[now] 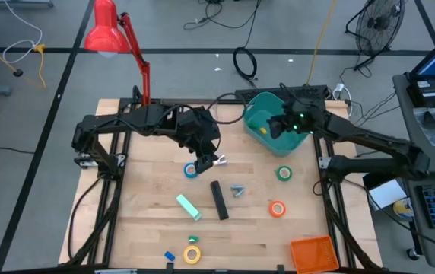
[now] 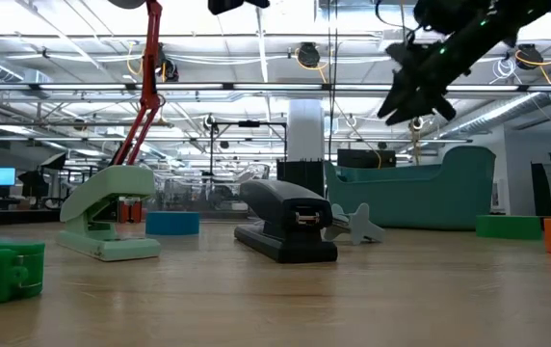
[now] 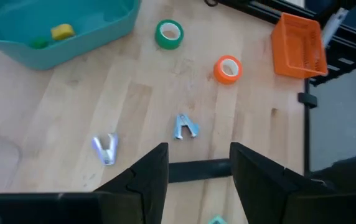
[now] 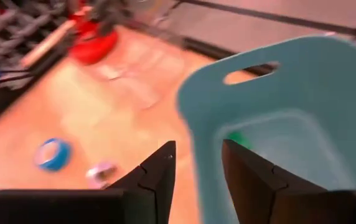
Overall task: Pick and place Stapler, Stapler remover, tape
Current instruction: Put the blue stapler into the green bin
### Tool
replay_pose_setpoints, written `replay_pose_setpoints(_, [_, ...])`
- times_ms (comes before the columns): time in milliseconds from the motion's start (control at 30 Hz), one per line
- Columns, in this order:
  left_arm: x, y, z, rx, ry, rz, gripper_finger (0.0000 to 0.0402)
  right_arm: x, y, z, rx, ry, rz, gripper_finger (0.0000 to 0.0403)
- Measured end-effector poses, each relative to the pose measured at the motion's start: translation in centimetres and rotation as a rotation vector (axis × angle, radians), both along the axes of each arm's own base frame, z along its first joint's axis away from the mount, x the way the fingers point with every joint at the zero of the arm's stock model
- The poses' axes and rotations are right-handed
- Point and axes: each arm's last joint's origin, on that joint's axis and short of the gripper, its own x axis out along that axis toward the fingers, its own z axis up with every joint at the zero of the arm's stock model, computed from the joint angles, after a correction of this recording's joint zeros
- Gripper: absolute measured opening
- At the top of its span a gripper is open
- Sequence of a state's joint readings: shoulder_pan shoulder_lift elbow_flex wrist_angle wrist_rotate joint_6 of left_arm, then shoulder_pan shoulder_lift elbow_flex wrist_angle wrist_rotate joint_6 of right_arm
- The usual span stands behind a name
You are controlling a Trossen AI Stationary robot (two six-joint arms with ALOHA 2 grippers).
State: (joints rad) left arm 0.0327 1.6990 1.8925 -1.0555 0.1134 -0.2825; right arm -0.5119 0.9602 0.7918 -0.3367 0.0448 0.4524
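The table (image 1: 149, 228) is pale wood, and my two arms reach in from its left and right sides. The teal bin (image 1: 267, 122) sits at the far side, right of centre, with a yellow piece and a green piece inside. An orange basket (image 1: 312, 253) lies at the near right corner. My right gripper (image 1: 277, 125) hangs above the bin, over its near wall, with its fingers apart and nothing between them. My left gripper (image 1: 202, 158) hangs above the middle of the table, just beyond the blue tape (image 1: 192, 170), fingers parted and empty. The stapler (image 1: 219, 199) lies flat near the centre, its length running near to far, apart from both grippers. A mint-green stapler (image 1: 188, 205) lies just left of it, angled. The green tape (image 1: 284, 173) sits to the right, nearer than the bin; the orange tape (image 1: 277, 208) is nearer still on that side. The yellow tape (image 1: 192, 254) rests by the near edge, with a small blue block (image 1: 169, 256) to its left. The staple remover (image 1: 237, 190), small and metallic, lies just right of the stapler's far end. A second small metal piece (image 1: 219, 160) lies beside my left gripper.
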Motion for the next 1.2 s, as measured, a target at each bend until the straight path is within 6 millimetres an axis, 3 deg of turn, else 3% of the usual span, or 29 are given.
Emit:
replay_pose_setpoints(233, [0.3,1.5,-3.3,-0.001,0.1,0.054,0.0175,-1.0,3.4,1.7,0.071,-0.125,0.139,0.011])
replay_pose_setpoints(567, [-0.3,1.2,-12.5,-0.038,0.32,0.012,0.0175,-1.1,6.5,2.7,0.098,-0.205,0.169,0.0104])
replay_pose_setpoints(733, [-1.5,0.5,-15.7,-0.108,0.437,0.038,0.0175,-0.8,7.5,2.6,0.091,-0.202,0.165,0.0104])
replay_pose_setpoints(900, [-2.1,-0.1,-17.0,-0.104,0.493,0.102,0.0175,-0.8,8.1,2.7,0.06,-0.206,0.153,0.0103])
replay_pose_setpoints(1200, [-2.2,-1.9,-17.1,-0.075,0.508,0.17,0.0175,-0.5,8.3,3.2,0.032,-0.257,0.157,0.0102])
